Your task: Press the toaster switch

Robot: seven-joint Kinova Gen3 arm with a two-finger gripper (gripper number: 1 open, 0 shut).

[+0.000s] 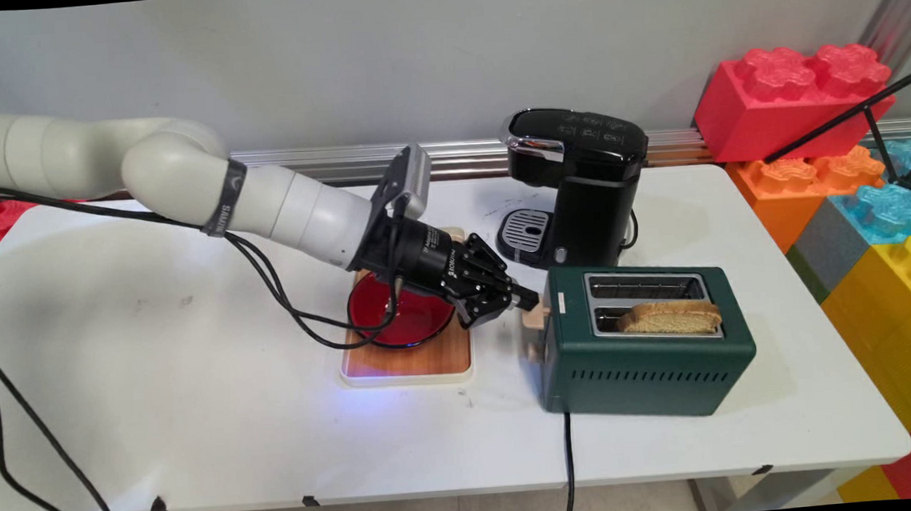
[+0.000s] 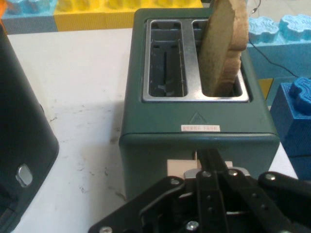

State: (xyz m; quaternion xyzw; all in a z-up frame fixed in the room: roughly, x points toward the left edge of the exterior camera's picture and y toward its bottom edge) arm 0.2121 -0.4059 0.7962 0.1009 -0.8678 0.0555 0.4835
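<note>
Pressing together, the black two-finger tool [image 1: 524, 297] has its fingers closed against the beige lever [image 1: 536, 316] on the dark green two-slot toaster's [image 1: 645, 346] end. A slice of browned toast [image 1: 671, 317] stands in the near slot. Behind the tool, a red bowl [image 1: 401, 321] sits on a wooden tray [image 1: 407, 360]; a black coffee machine [image 1: 579, 183] stands further back on the white counter [image 1: 191, 370].

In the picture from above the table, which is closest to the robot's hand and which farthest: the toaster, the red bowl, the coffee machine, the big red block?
From the hand, in the main view:
1. Green toaster, at the fingertips, on its lever side.
2. Red bowl, under the wrist, on a wooden board.
3. Black coffee machine, behind, toward the wall.
4. Big red block, far right corner.
</note>
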